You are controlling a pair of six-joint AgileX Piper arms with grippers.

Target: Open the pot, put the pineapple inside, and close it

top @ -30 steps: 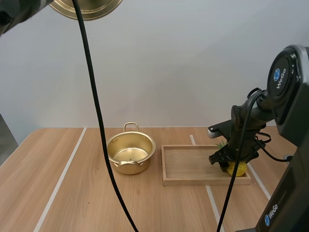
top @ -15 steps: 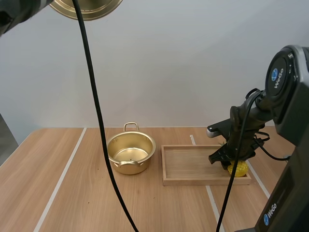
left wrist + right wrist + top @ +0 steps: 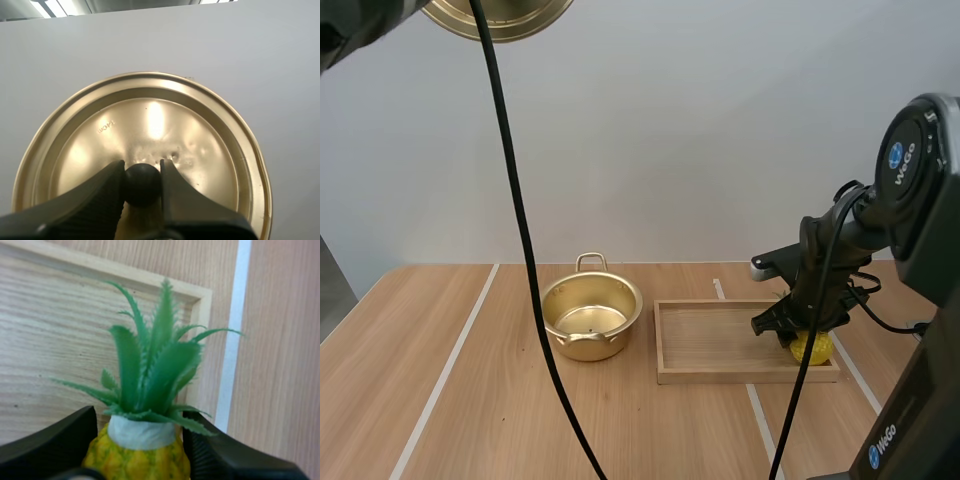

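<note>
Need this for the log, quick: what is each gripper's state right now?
Left gripper: closed on the knob of the lid, held aloft.
Right gripper: closed on the pineapple in the wooden tray.

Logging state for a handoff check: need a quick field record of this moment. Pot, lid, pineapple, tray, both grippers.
pot: open, upright on the table, left of the wooden tray, nothing inside
lid: held high above the table
left gripper: shut on the lid's knob
pineapple: at the tray's right end
right gripper: fingers against both sides of the pineapple
stage: lid off, pineapple not yet in the pot
</note>
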